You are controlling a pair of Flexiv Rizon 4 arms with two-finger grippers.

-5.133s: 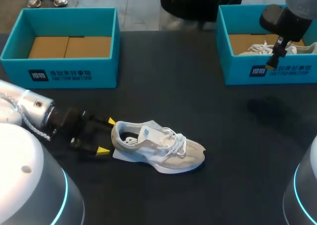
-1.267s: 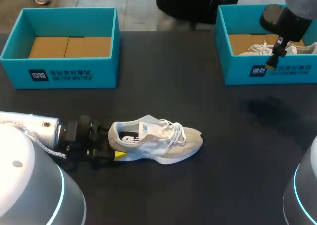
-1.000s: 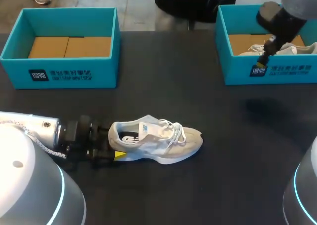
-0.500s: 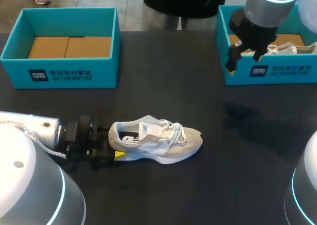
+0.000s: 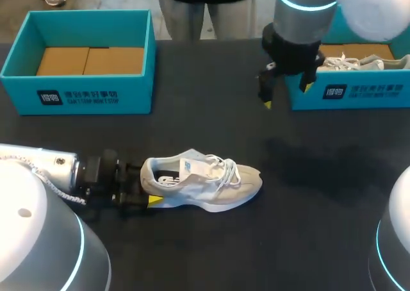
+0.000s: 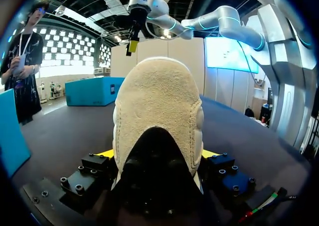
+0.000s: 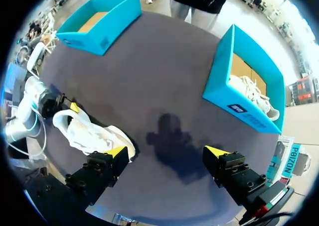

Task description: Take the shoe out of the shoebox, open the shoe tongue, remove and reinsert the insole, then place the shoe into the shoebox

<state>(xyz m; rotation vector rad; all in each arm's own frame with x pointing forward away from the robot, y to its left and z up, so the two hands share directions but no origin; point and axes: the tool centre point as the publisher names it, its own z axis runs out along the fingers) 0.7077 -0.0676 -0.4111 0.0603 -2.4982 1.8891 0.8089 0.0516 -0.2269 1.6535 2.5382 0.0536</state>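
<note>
We see the pale grey-and-white lace-up sneaker resting on its sole on the black bench, outside both boxes and near the bench's middle. Its long axis runs across the bench, roughly along the near edge. The heel faces our left arm and the toe points toward our right side.

Our left fingers lie low on the bench at the heel. In the left wrist view the suede heel fills the gap between them, with a yellow tip against each lower side. They seem to be grasping the heel, though its bulge hides part of the contact.

Our right fingers hang above the bench, spread wide with nothing between them. They are just beside the near corner of the teal cardboard shoebox on the right and well apart from the sneaker. That box holds a second white laced shoe.

The matching teal shoebox on the left stands at the far side of the bench and shows a brown cardboard floor.
</note>
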